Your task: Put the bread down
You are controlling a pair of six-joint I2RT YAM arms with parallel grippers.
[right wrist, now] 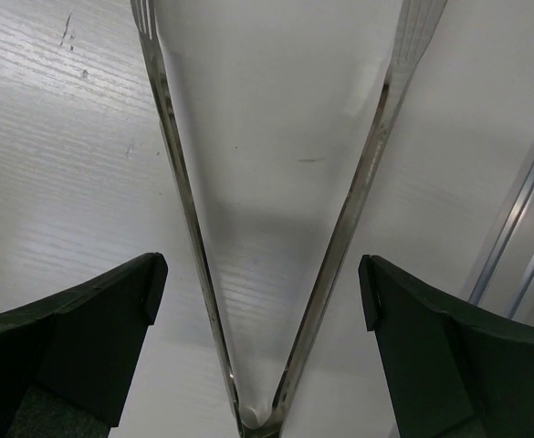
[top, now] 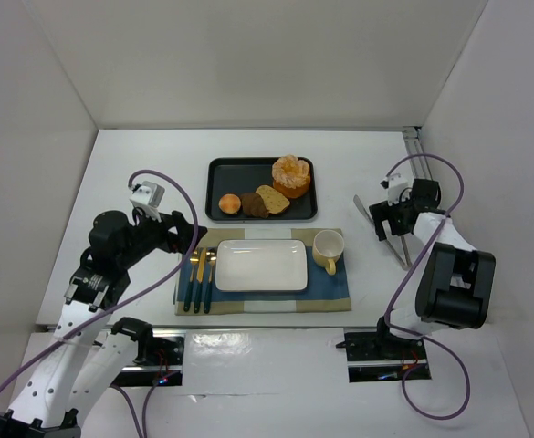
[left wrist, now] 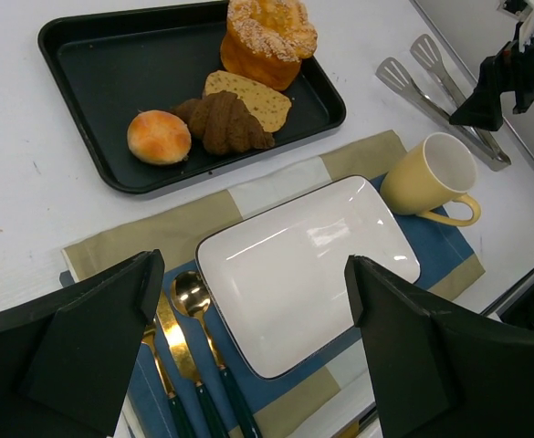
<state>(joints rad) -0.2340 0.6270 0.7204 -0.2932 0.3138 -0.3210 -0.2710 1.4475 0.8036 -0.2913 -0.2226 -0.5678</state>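
Note:
The bread is a large golden-orange bun with a pale ridged top. It stands at the back right of the black tray, and it also shows in the left wrist view. My left gripper is open and empty, held above the table just left of the white plate; its jaws stand wide apart. My right gripper is open, low over the metal tongs on the table. Its fingers straddle both tong arms around the middle without touching them.
The tray also holds a small round roll, a brown croissant and a flat bread slice. The plate sits on a blue-and-tan placemat with a yellow cup on its right and gold cutlery on its left. White walls enclose the table.

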